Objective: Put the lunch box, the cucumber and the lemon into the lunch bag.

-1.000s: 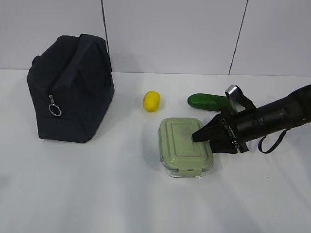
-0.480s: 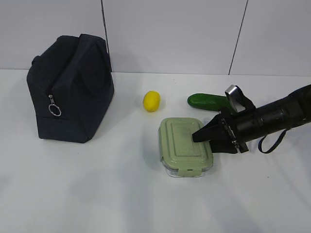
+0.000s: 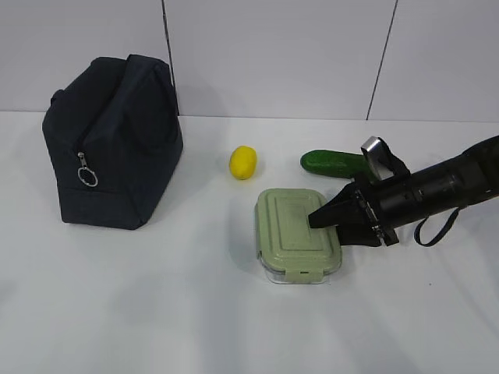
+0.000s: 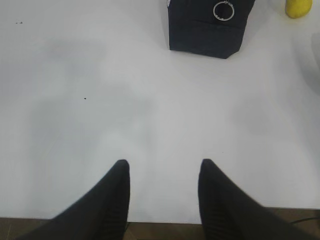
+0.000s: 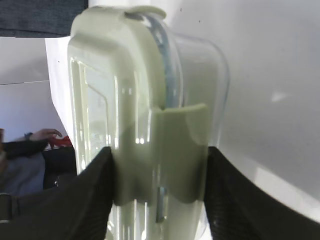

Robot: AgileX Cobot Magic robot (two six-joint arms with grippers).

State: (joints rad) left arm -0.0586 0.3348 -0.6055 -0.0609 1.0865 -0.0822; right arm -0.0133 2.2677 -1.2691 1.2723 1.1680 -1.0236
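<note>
1. Nearest the viewer, the left claw point(image 4: 162, 200) hangs over bare white surface point(image 4: 100, 100) with its jaws parted and nothing between them; the lunch bag lies ahead of it, toward 12 o'clock.

2. In the exterior view, the lunch box point(image 3: 298, 234) lies flat just right of centre, its pale green clip lid facing up. Its long axis runs from 6 to 12 o'clock, away from the viewer.

3. The right claw point(image 3: 323, 220) reaches in from 3 o'clock. The right wrist view shows its jaws set either side of the box's edge at a lid clip, one over the lid and one along the clear wall, closed on the box. The box looks rigid and smooth, likely slippery plastic or glass, perhaps heavy, so a hold across the rim by a clip seems soundest.

4. Beyond the box, toward 1 o'clock, the cucumber point(image 3: 335, 163) lies with its long axis from 9 to 3 o'clock; it looks firm and glossy, best taken mid-length.

5. The lemon point(image 3: 242, 162) sits toward 11 o'clock of the box, small and prone to roll.

6. Farthest left, at 9 o'clock, the lunch bag point(image 3: 113, 140) stands upright, soft-sided, its zipper ring point(image 3: 90, 178) facing the viewer.
</note>
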